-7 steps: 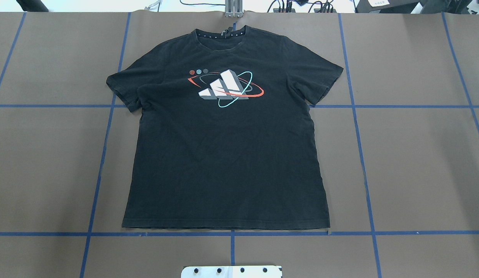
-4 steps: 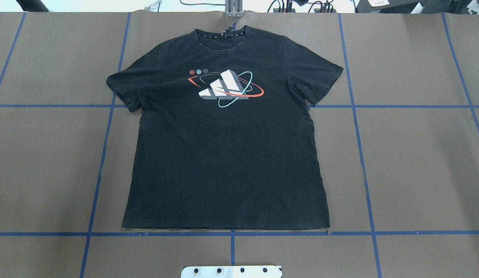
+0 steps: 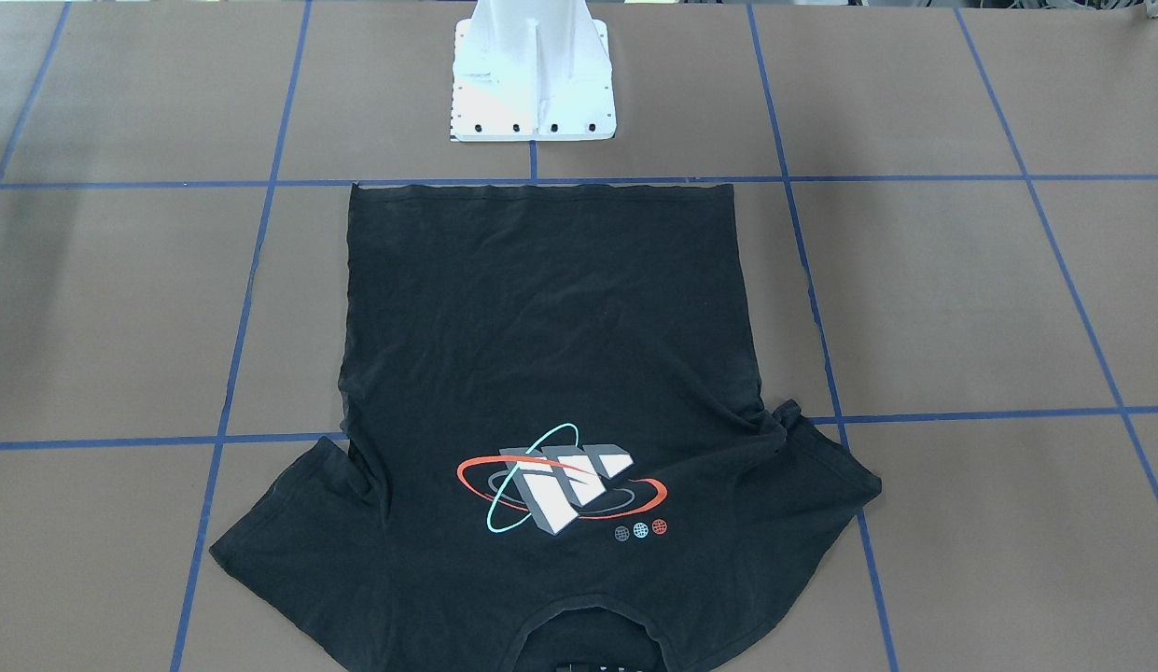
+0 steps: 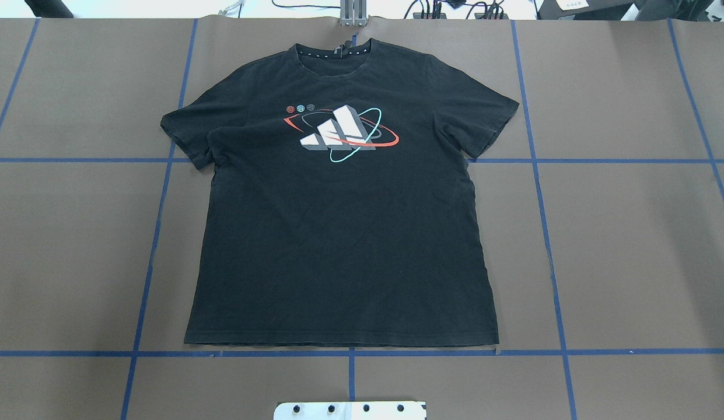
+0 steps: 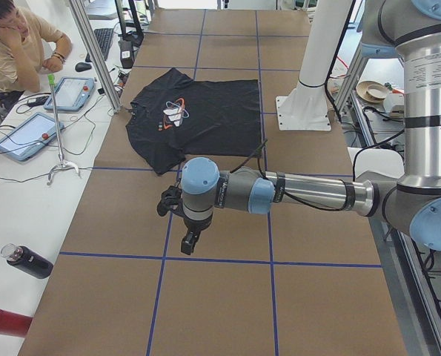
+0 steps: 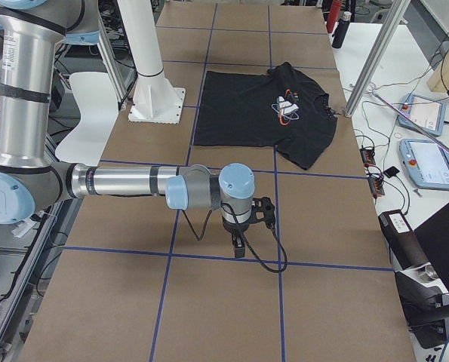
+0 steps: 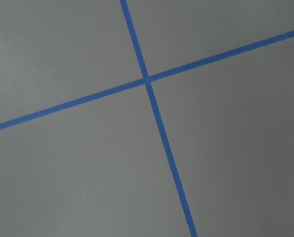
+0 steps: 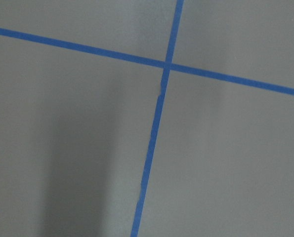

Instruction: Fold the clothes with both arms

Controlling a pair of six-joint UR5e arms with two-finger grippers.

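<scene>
The clothes are one black T-shirt lying flat and spread out, print side up, collar at the far edge and hem toward the robot's base. It also shows in the front-facing view. Both arms hang over bare table far off to each side of it. The left gripper shows only in the exterior left view and the right gripper only in the exterior right view. Whether either is open or shut I cannot tell. Both wrist views show just brown table cover and blue tape.
Brown table cover with a blue tape grid. The white pedestal base stands behind the hem. A person sits by tablets on a side bench, with bottles nearby. A metal post stands past the collar.
</scene>
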